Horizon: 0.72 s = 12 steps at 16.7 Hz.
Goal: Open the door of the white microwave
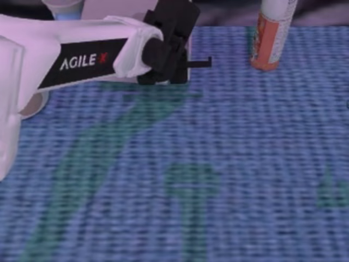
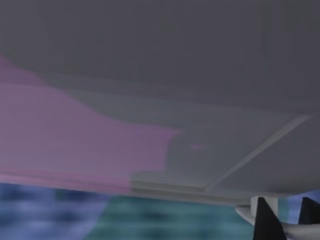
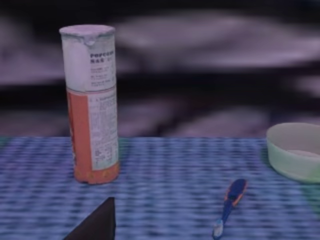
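The white microwave sits at the table's far edge, only a pale strip of it showing behind my left arm. My left gripper reaches across to its front. The left wrist view is filled by the door, an opaque pale surface, pinkish where lit and grey in shadow. Below its lower rim my left gripper has its two dark fingertips close together on a white lip of the door. My right gripper is out of the top view and far from the microwave.
An orange and white can stands upright at the back right, also seen as the can. A blue toothbrush and a pale green bowl lie to its right. A blue woven cloth covers the table.
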Each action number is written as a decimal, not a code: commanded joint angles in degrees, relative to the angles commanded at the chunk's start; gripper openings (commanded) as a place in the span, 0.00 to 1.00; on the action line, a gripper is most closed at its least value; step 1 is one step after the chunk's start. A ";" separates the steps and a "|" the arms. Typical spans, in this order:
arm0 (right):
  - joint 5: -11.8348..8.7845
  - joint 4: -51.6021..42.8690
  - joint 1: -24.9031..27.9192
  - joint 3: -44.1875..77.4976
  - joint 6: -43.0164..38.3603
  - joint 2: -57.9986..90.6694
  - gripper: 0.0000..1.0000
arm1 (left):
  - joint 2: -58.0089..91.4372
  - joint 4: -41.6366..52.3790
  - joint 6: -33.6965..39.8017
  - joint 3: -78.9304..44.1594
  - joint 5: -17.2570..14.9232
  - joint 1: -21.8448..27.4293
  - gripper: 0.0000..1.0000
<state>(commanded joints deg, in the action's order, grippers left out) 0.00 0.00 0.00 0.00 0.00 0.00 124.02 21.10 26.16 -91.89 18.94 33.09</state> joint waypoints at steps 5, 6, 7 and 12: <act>0.00 0.00 0.00 0.00 0.00 0.00 1.00 | -1.57 -1.56 -1.86 2.44 -1.08 -0.39 0.00; 0.00 0.00 0.00 0.00 0.00 0.00 1.00 | -1.57 -1.56 -1.86 2.44 -1.08 -0.39 0.00; 0.00 0.00 0.00 0.00 0.00 0.00 1.00 | -1.57 -1.56 -1.86 2.44 -1.08 -0.39 0.00; 0.00 0.00 0.00 0.00 0.00 0.00 1.00 | -1.57 -1.56 -1.86 2.44 -1.08 -0.39 0.00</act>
<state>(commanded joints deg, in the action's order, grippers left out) 0.00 0.00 0.00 0.00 0.00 0.00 122.45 19.54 24.30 -89.45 17.86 32.69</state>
